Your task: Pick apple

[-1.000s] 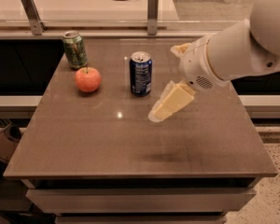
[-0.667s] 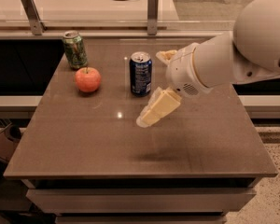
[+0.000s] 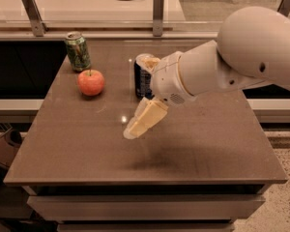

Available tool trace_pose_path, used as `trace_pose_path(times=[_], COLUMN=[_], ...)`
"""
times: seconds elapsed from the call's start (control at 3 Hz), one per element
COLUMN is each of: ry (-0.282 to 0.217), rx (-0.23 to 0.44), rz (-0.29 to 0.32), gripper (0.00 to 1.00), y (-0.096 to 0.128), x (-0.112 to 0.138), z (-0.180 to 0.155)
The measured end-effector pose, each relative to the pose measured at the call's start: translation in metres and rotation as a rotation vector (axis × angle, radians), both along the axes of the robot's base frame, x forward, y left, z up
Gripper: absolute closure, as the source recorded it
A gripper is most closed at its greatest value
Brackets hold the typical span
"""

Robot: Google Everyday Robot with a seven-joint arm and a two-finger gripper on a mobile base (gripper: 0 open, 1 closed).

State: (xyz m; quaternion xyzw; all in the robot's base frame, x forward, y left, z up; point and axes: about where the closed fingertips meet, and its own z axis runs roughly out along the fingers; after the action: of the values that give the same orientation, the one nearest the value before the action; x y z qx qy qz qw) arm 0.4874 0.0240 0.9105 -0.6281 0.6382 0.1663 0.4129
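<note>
red-orange apple [image 3: 91, 82] is seen resting on the brown desk [image 3: 208, 144], beyond the claw [image 3: 133, 129] and to its left, well apart. the claw is held over the desk. it is released, not clenched. a blue can [image 3: 143, 79] is stood just behind it, and a green can [image 3: 78, 51] farther back-left.

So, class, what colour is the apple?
The apple is red-orange, seen in the camera view; the gripper hovers over the table.
</note>
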Motion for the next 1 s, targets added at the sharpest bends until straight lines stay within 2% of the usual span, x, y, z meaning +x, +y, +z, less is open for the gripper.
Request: trace_pose_path(times=[0.33,0.67,1.0], ry=[0.001,0.001,-0.005], rx=[-0.001,-0.002,0.018], rz=[0.052,0.052,0.027], gripper=[0.0,0.0,0.0], y=[0.023,0.023,0.03], x=[0.008,0.008,0.027], z=[0.003,0.003,0.0])
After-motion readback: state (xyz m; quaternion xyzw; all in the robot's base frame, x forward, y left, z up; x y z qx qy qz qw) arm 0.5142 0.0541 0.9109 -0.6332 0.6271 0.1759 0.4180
